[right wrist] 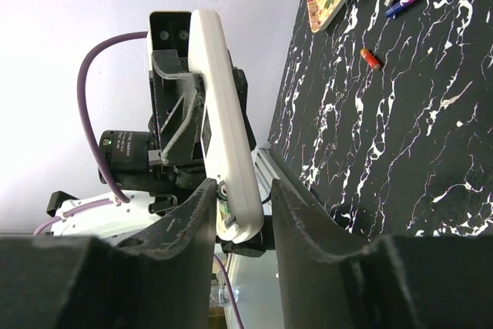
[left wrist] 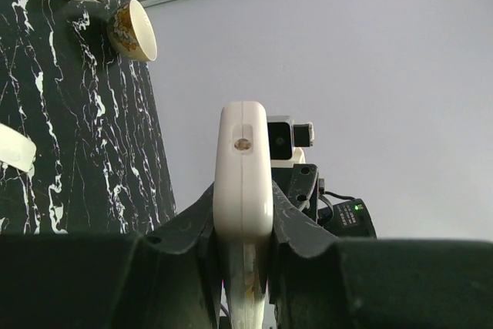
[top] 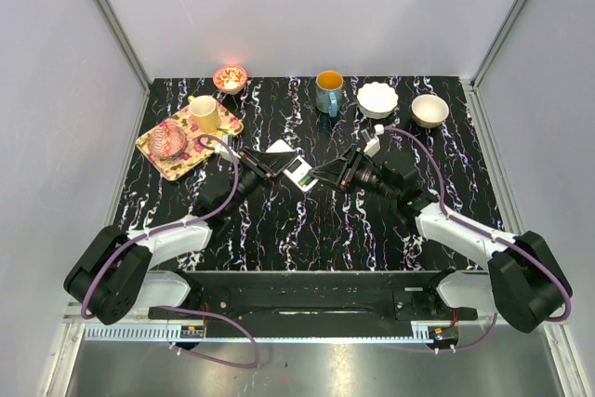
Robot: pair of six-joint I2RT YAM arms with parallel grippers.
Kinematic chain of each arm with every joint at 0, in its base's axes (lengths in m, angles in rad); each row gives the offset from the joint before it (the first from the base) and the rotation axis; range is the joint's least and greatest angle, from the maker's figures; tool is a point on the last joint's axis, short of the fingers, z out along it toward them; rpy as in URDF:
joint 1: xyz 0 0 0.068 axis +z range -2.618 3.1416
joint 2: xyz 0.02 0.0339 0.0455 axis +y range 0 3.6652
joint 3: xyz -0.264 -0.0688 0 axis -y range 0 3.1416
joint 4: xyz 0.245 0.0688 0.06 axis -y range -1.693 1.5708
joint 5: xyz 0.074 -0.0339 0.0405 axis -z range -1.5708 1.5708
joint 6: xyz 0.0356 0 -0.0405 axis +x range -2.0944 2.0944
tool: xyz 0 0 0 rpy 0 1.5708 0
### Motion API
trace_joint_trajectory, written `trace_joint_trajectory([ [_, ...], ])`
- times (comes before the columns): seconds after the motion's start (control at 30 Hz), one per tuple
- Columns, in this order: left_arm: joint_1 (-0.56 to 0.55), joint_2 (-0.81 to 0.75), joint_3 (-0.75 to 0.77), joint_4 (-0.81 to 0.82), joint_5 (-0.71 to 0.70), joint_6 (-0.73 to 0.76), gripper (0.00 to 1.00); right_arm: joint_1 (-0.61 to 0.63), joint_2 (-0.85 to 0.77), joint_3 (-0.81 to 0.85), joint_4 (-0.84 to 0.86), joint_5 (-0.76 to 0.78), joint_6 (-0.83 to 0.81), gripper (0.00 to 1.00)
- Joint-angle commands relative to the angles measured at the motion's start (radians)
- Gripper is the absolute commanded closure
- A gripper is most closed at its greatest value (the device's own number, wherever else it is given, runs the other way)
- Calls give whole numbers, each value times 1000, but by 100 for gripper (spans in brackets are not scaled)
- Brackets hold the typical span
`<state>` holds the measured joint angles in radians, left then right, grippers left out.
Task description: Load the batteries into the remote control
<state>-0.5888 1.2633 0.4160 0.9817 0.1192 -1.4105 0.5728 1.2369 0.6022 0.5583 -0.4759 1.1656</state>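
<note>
The white remote control (top: 299,172) is held off the table, and my left gripper (top: 284,166) is shut on it. In the left wrist view it stands edge-on between the fingers (left wrist: 243,198). My right gripper (right wrist: 243,190) straddles the remote's (right wrist: 223,113) free end, jaws open. Its left finger touches a greenish battery (right wrist: 225,210) lying in the remote's recess, while the right finger stands apart from the casing. A reddish battery (right wrist: 370,58) lies on the black table beyond.
A patterned tray (top: 156,148) with a cup sits at the back left, with loose dark batteries (right wrist: 400,5) beside it. A blue mug (top: 328,92) and two bowls (top: 377,99) stand along the back. A white flat piece (top: 279,147) lies behind the left gripper.
</note>
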Motion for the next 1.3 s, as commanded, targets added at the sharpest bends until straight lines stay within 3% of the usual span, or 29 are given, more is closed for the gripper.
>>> trace_joint_trajectory([
  [0.0,-6,-4,4,83,-18,-15,100,-7,9,39,54,-12,2,64],
  [0.27,-8,-2,4,87,-19,-16,100,-7,12,44,46,-17,0,80],
  [0.47,-11,-5,1,92,-26,-16,100,-7,26,64,25,-32,0,100],
  [0.67,-13,-13,-2,92,-30,-13,100,-7,12,74,-40,-15,-32,100],
  [0.97,-14,-5,4,97,-27,-13,100,-5,-50,169,-334,33,-225,100],
  [1.07,-14,-2,1,107,-30,-13,100,-5,-50,166,-324,20,-207,100],
  [1.2,-14,2,4,107,-32,-13,100,-5,-40,162,-289,10,-163,75],
  [1.23,-14,1,4,107,-32,-13,100,-5,-43,153,-279,10,-153,61],
  [1.27,-14,-1,3,104,-30,-13,100,-5,-48,151,-270,10,-147,55],
])
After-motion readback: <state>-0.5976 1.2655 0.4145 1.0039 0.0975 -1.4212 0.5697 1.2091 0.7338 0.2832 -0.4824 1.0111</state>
